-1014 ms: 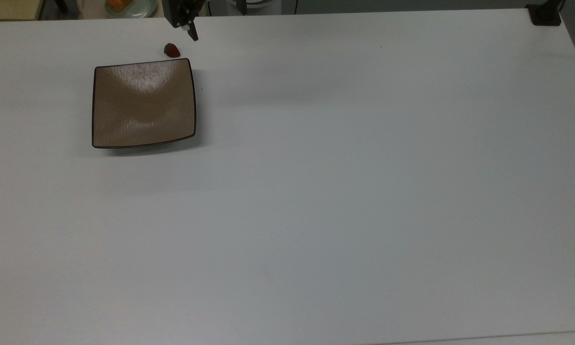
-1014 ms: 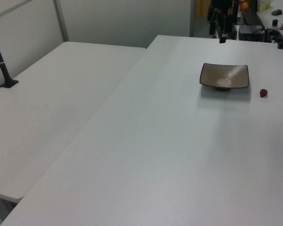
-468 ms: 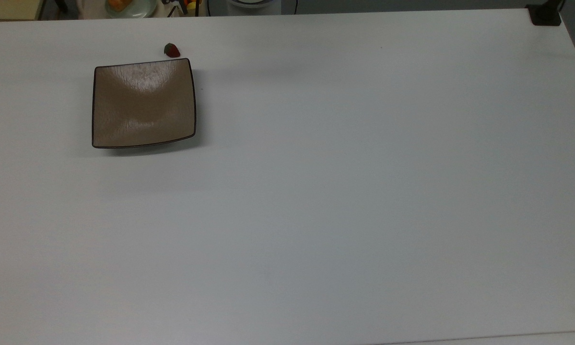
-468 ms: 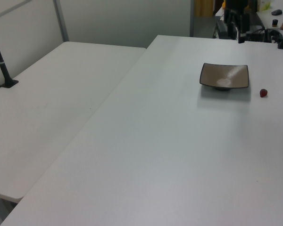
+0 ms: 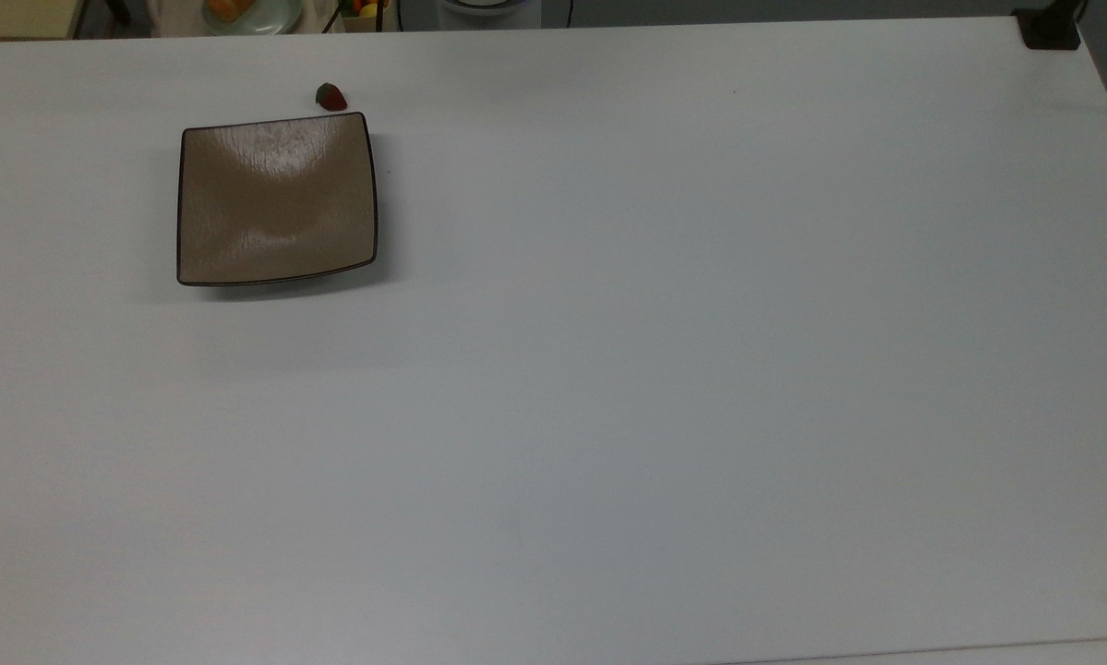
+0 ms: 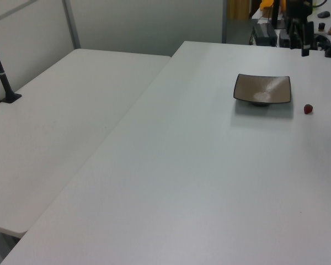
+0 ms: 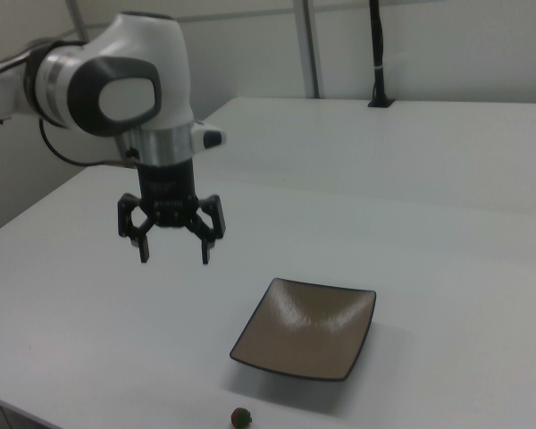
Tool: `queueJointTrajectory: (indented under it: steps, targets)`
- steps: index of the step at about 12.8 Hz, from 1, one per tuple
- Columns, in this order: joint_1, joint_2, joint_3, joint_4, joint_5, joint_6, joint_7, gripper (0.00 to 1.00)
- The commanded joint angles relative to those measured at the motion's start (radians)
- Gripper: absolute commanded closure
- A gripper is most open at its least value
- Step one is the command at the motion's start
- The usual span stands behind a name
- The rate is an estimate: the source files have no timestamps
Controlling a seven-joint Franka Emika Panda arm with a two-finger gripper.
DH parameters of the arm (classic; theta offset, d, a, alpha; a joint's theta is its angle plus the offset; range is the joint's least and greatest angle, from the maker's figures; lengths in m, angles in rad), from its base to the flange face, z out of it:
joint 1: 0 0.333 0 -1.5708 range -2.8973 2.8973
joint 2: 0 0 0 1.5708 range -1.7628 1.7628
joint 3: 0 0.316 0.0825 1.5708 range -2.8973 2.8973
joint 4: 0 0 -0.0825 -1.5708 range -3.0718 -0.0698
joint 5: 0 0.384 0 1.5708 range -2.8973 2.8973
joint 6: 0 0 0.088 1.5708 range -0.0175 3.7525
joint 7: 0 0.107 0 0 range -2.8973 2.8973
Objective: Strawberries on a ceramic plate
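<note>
Strawberry [image 5: 331, 97] sat on the table [image 5: 664, 369] in the top view, just off the ceramic plate [image 5: 276, 199] at 1 o'clock; plate bare. Left view: strawberry [image 6: 308, 109] at plate's [image 6: 263, 89] 4 o'clock. Right view: gripper [image 7: 173, 252] spread wide, empty, hung at plate's [image 7: 305, 327] 10 o'clock. Judged: pick and place both outstanding.

Wide matte white table [image 5: 664, 369] takes up most of the top view. Second white table [image 6: 60, 121] butts against it on the left view's left. Black clamp mount with upright pole [image 6: 1, 74] on that second table; black square bracket [image 5: 1050, 28] at the top view's top-right corner. Round pale green plate with orange food [image 5: 250, 13] beyond the far edge, top view's top left.
</note>
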Motion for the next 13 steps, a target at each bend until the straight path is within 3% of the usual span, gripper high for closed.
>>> queueJointTrajectory:
  steps: [1,3,10,13]
  targets:
    - [-0.038,-0.030,0.001,-0.127,-0.053,0.037,-0.008,0.00]
    - [-0.073,-0.028,0.001,-0.193,-0.061,0.100,-0.010,0.00]
    - [-0.144,0.022,-0.003,-0.440,-0.185,0.471,-0.010,0.00]
    - [-0.158,0.069,-0.014,-0.478,-0.220,0.563,-0.010,0.00]
